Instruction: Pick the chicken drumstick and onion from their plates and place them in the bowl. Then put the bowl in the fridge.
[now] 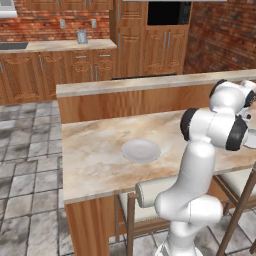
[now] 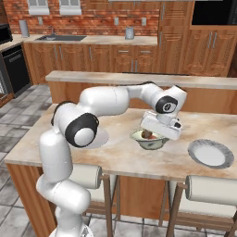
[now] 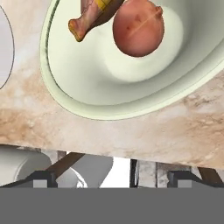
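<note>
The pale greenish-cream bowl [image 3: 87,83] stands on the marble counter, and both foods lie inside it. The reddish-brown onion [image 3: 138,27] rests near its middle, with the golden-brown chicken drumstick [image 3: 89,17] touching it on one side. My gripper [image 3: 111,178] hovers just above the bowl's near rim, open and holding nothing. In the right base view the gripper [image 2: 157,132] hangs over the bowl [image 2: 149,141]. One light-grey plate [image 2: 210,153] lies bare to the bowl's right. The other plate [image 1: 141,150] lies to its left. The fridge is out of view.
Stools with cushioned backs [image 2: 210,190] [image 1: 150,192] stand along the counter's front edge. A raised wooden ledge [image 2: 139,79] runs behind the counter. Wooden cabinets and a brick wall lie beyond.
</note>
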Controlling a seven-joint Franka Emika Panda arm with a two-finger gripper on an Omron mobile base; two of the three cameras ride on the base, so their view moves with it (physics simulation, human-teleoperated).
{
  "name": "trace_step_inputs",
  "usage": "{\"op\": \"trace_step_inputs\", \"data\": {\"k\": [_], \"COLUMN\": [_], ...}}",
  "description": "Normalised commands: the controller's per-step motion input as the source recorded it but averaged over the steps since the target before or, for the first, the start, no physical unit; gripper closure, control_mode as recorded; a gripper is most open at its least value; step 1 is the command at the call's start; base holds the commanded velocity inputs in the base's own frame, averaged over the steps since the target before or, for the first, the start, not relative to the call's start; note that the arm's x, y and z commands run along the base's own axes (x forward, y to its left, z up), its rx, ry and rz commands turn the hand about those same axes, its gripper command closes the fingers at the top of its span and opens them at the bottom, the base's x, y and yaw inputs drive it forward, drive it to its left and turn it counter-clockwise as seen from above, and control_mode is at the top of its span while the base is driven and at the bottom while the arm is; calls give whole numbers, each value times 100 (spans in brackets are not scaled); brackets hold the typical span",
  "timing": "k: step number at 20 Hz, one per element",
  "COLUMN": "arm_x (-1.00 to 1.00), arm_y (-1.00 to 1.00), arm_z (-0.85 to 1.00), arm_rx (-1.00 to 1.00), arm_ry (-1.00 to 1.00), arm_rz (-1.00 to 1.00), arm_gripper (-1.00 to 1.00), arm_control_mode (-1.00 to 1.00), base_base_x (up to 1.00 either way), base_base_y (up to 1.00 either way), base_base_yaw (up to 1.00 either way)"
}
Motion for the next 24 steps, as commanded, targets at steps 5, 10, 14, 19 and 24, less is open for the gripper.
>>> {"op": "trace_step_inputs", "data": {"k": [5, 10, 14, 19, 24], "arm_x": [5, 1, 26, 41, 37], "arm_y": [7, 0, 0, 0, -4], "arm_z": [0, -4, -8, -16, -26], "arm_rx": [0, 0, 0, -1, -3], "arm_ry": [-3, 0, 1, 9, 18], "arm_rz": [-24, -31, -32, -34, -29], "arm_gripper": [-100, -100, -100, -100, -100], "arm_control_mode": [-100, -100, -100, -100, -100], "base_base_x": [0, 0, 0, 0, 0], "base_base_y": [0, 0, 0, 0, 0], "base_base_yaw": [0, 0, 0, 0, 0]}}
